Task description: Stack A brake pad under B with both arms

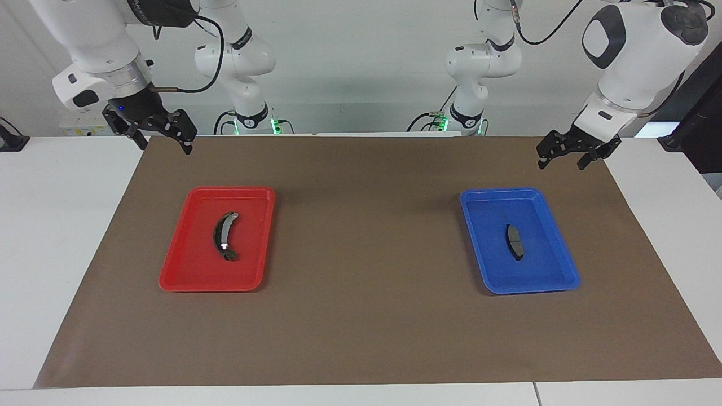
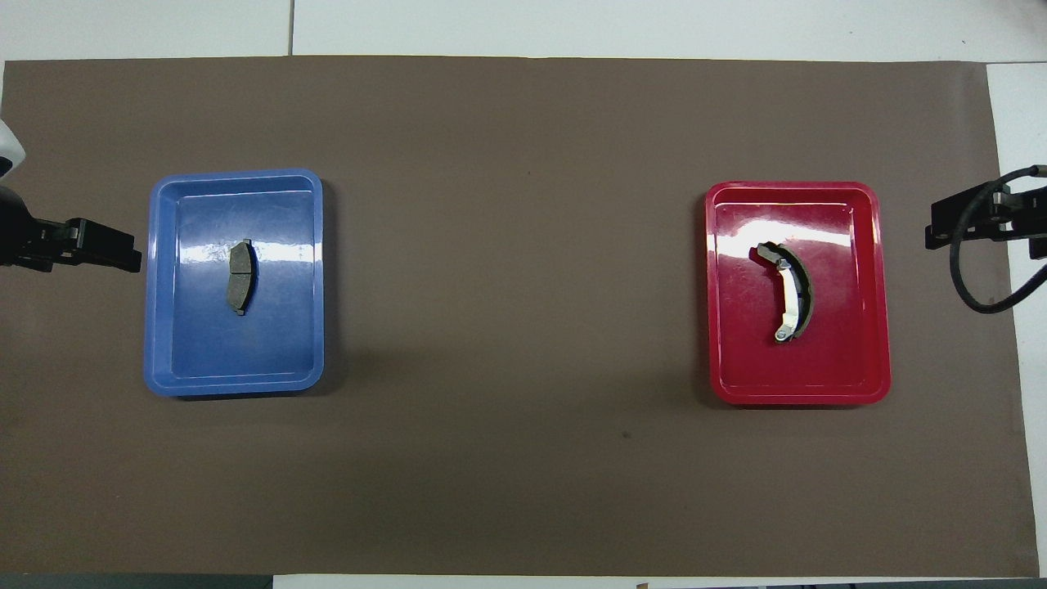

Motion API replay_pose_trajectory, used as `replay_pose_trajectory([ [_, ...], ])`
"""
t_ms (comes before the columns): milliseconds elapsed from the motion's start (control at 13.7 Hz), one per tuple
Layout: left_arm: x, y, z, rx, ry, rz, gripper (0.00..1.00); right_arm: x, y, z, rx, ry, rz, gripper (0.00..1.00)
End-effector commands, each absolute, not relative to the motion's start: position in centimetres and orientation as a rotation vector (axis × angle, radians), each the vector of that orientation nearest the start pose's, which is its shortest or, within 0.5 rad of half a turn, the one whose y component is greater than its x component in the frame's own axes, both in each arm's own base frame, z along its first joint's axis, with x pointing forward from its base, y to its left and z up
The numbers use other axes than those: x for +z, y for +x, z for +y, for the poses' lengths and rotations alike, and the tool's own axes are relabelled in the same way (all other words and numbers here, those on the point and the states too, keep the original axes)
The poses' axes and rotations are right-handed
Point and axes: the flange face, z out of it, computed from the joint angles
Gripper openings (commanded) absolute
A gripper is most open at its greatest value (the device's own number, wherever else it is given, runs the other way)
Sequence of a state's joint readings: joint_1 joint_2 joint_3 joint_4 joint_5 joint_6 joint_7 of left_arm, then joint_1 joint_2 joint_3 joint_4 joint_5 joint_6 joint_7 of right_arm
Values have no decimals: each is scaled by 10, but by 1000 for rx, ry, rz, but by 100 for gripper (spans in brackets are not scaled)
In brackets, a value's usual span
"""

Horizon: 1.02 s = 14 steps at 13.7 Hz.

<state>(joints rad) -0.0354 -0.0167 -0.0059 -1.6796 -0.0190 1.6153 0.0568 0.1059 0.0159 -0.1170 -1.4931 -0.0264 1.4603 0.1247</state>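
The A brake pad [image 1: 514,241] [image 2: 241,276], a short plain dark pad, lies flat in the blue tray [image 1: 541,268] [image 2: 188,343]. B [image 1: 225,235] [image 2: 789,290], the longer crescent with a pale band, lies in the red tray [image 1: 192,265] [image 2: 851,352]. My left gripper [image 1: 561,164] [image 2: 123,249] hangs open and empty above the mat's edge at the left arm's end, off to the side of the blue tray. At the right arm's end my right gripper [image 1: 163,145] [image 2: 936,233] hangs open and empty above the mat's edge, apart from the red tray.
A brown mat [image 1: 361,316] [image 2: 523,458] covers most of the white table [image 1: 56,254]. The two trays sit far apart on it, with bare mat between them. A black cable [image 2: 981,294] loops by the right gripper.
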Motion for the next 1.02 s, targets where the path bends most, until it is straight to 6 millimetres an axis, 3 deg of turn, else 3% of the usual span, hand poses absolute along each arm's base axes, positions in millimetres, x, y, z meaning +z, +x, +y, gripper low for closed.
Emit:
replay_pose_trajectory([
  [0,586,549,-23,48,-3138,168,100,641,546,-12,80,-3171,197,100],
  [948,586,549,-25,43,-3139,166,100,641,546,-12,78,-3171,194,100],
])
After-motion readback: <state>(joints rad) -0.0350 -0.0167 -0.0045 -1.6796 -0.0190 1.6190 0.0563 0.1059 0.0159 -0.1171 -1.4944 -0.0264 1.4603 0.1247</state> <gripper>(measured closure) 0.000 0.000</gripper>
